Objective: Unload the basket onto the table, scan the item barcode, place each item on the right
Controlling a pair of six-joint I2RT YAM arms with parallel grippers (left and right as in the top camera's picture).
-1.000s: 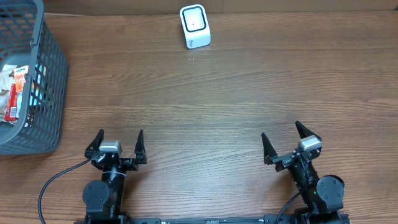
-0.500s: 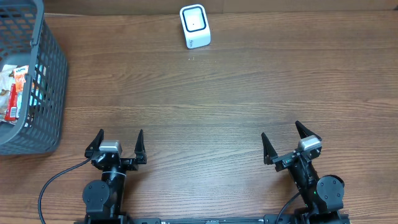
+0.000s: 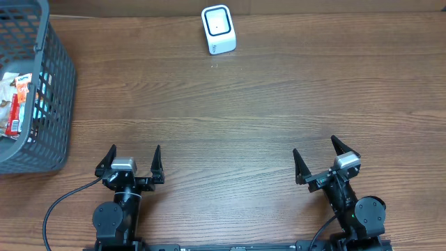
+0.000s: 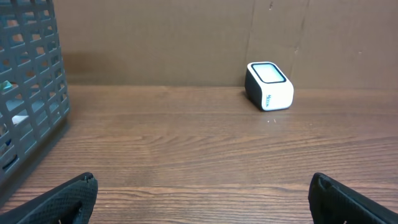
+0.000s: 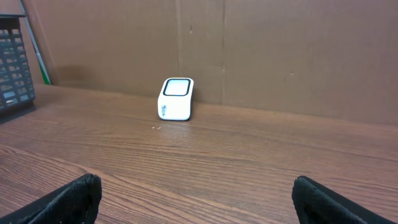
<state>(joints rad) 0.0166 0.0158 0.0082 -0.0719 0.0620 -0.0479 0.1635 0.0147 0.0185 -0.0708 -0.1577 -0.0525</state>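
The scanner [image 3: 219,29] stands on the table [image 3: 244,104] at top centre, the basket [image 3: 59,90] holding packets [image 3: 15,104] sits at the left edge, and the left gripper [image 3: 134,150] and right gripper [image 3: 313,145] flank the bottom centre.

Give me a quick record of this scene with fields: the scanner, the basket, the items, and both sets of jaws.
scanner: white, standing at the far edge of the table
basket: gray mesh, far left, partly out of frame
items: packets lying inside the basket
left gripper: jaws wide open, holding nothing, at the near edge
right gripper: jaws wide open, holding nothing, at the near edge
task stage: no item picked up yet, nothing in front of the scanner
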